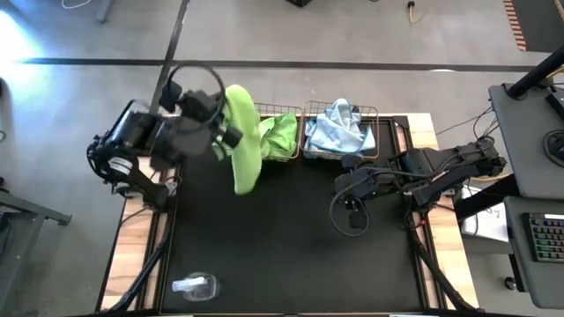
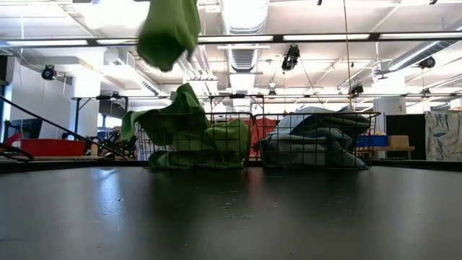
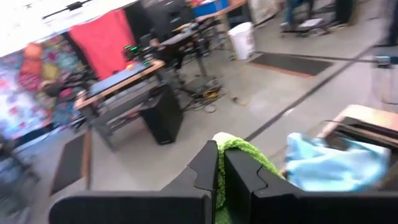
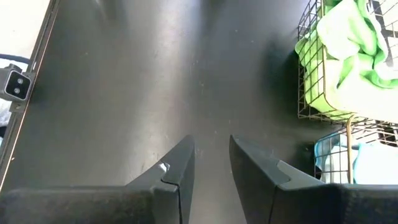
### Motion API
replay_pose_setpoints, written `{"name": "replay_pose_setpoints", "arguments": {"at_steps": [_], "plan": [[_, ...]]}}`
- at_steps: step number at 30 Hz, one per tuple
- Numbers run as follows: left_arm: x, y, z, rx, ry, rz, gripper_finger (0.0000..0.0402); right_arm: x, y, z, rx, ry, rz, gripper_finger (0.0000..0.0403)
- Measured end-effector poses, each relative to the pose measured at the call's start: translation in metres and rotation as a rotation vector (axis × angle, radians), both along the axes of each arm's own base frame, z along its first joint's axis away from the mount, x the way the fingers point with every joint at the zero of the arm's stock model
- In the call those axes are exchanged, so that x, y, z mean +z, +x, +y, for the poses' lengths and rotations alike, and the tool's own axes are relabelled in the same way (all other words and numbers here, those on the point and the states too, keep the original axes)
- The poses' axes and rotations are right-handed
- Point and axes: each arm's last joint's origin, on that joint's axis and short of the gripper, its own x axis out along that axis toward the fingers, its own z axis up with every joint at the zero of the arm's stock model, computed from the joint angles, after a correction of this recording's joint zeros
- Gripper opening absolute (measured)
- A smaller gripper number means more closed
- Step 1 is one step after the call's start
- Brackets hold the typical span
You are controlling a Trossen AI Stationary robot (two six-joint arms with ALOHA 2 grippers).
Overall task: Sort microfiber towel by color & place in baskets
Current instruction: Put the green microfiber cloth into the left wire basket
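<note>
While the left gripper point(image 1: 231, 134) hangs high above the worktop point(image 1: 282, 238), its fingers point(image 3: 208, 171) are clamped on a lime-green towel point(image 1: 243, 136) that drapes down from them, clear of the surface. Just beyond those fingers, at the worktop's far edge, stands the left basket point(image 1: 280, 136), already holding green cloth point(image 2: 195, 137); touching it on the far side from the left arm is the right basket point(image 1: 340, 132), filled with pale blue towels point(image 1: 339, 130). The right gripper point(image 1: 352, 204) is held still well above bare black worktop, its fingers point(image 4: 177, 171) parted narrowly and empty, both baskets near them. A clear bottle point(image 1: 196, 285) lies by the near edge, well apart from either gripper.
</note>
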Motion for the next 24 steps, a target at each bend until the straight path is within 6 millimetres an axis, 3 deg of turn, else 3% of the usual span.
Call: {"name": "replay_pose_setpoints", "arguments": {"at_steps": [9,16,24], "plan": [[-0.001,0.011,0.056,0.216,-0.013,-0.026,0.0000,0.000,0.000,0.000,-0.005,0.002,-0.001,0.0095],[0.008,0.027,0.087,0.112,-0.034,-0.048,0.0000,0.004,0.005,0.001,-0.012,0.025,-0.063,0.0095],[0.021,0.041,0.105,0.095,0.062,-0.099,0.0000,0.008,0.008,0.002,-0.025,0.051,-0.114,0.0095]]}}
